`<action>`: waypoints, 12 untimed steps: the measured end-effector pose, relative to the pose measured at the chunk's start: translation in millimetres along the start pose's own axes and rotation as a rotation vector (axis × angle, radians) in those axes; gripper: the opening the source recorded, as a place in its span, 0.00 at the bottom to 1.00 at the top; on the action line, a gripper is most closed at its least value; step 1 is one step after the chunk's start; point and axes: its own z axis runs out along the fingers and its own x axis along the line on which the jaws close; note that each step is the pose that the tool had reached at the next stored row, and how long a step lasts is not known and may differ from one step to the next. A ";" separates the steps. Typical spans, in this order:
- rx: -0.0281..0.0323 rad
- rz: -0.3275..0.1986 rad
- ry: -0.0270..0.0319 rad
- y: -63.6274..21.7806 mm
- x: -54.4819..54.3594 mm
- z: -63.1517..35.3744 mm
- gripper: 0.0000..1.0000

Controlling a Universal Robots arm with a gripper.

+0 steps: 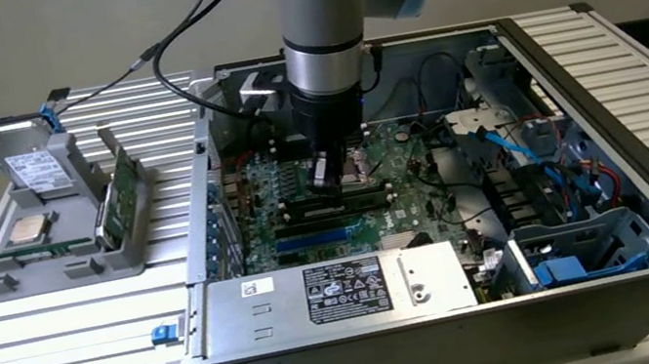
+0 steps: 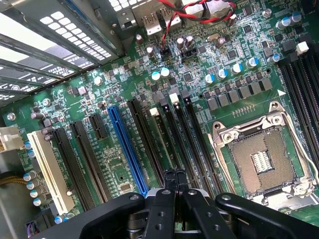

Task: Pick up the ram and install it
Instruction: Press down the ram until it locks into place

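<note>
Green against black, and reading as the ram point(image 1: 342, 205): lying long and narrow across the motherboard point(image 1: 307, 234) inside the open computer case point(image 1: 623, 73) on the slatted bench point(image 1: 82, 312), apparently standing on edge in one of the memory slots point(image 2: 197, 139) just beside the empty CPU socket point(image 2: 256, 162). Seeing the same stick edge-on in the wrist view point(image 2: 162, 144), running up from under the fingertips to a white latch point(image 2: 154, 112), though not telling for certain whether fully seated. Finding the claw point(image 1: 327, 181) brought together, fingers touching with nothing clamped between them, tips hanging directly over the ram's top edge, touching it or very nearly so. Judging the step in hand as the seating push, with the pick-up looking already done. Doing it well by pressing straight down along the slot's line, centring the closed tips point(image 2: 174, 184) on the thin edge and not beside it, avoiding any sideways lean that could skid onto the neighbouring slots or the capacitors point(image 2: 159, 74), and pushing evenly enough for both end latches to be closing. Noting, well apart on the exterior view's left, a grey holder point(image 1: 113, 262) carrying a taller green card point(image 1: 116, 192).
</note>
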 end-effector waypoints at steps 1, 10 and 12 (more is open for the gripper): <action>0.0000 0.000 0.0000 0.0 0.0 0.0 0.11; 0.0000 0.000 0.0000 0.0 0.0 0.0 0.11; 0.0000 0.000 0.0000 0.0 0.0 0.0 0.11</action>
